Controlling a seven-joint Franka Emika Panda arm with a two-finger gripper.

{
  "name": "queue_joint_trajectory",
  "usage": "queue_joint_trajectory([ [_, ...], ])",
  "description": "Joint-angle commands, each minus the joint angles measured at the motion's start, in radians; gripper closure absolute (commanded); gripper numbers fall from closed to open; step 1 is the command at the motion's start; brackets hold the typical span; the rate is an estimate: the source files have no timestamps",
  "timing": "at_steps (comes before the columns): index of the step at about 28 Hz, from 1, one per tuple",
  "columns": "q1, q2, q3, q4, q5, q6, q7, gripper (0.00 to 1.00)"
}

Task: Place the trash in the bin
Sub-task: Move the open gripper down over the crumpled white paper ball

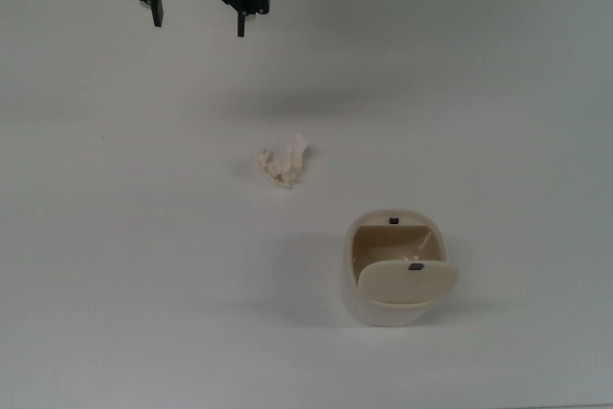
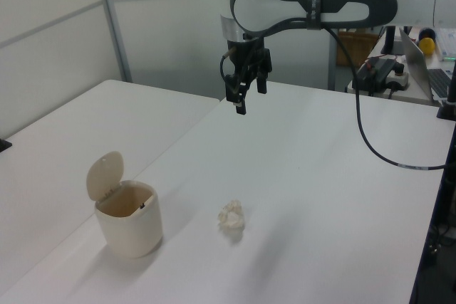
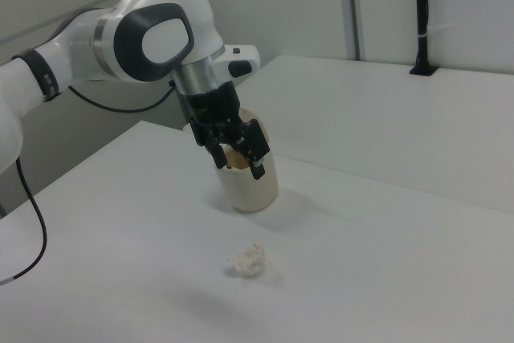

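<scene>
The trash [image 1: 283, 164], a small crumpled off-white tissue wad, lies loose on the white table [image 1: 115, 237] near its middle. It also shows in the left view as the trash [image 2: 231, 216] and in the right view as the trash [image 3: 248, 260]. The bin [image 1: 378, 311] is cream-beige and stands upright, its flap lid [image 2: 105, 174] tipped up and its mouth uncovered. My gripper [image 1: 199, 18] hangs open and empty in the air, well away from the trash toward the top view's upper left. In the right view the gripper [image 3: 239, 165] partly covers the bin [image 3: 255, 192].
A seam splits the table into two tops [image 2: 171, 147] in the left view. Beyond the table's far edge in the left view sit a laptop [image 2: 420, 62] and cabled gear [image 2: 381, 72]. A black cable [image 2: 370, 133] droops from the arm.
</scene>
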Motion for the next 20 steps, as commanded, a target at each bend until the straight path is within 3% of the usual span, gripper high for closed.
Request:
queue_joint_trajectory([
  [1,-0.005,-0.013,0.001,-0.004,0.024,-0.035,-0.006,0.00],
  [11,0.015,0.045,0.017,-0.017,0.025,-0.033,-0.040,0.00],
  [16,0.081,0.128,0.025,-0.035,0.018,-0.019,-0.055,0.00],
  [20,0.133,0.213,0.024,-0.032,-0.018,0.013,-0.042,0.00],
])
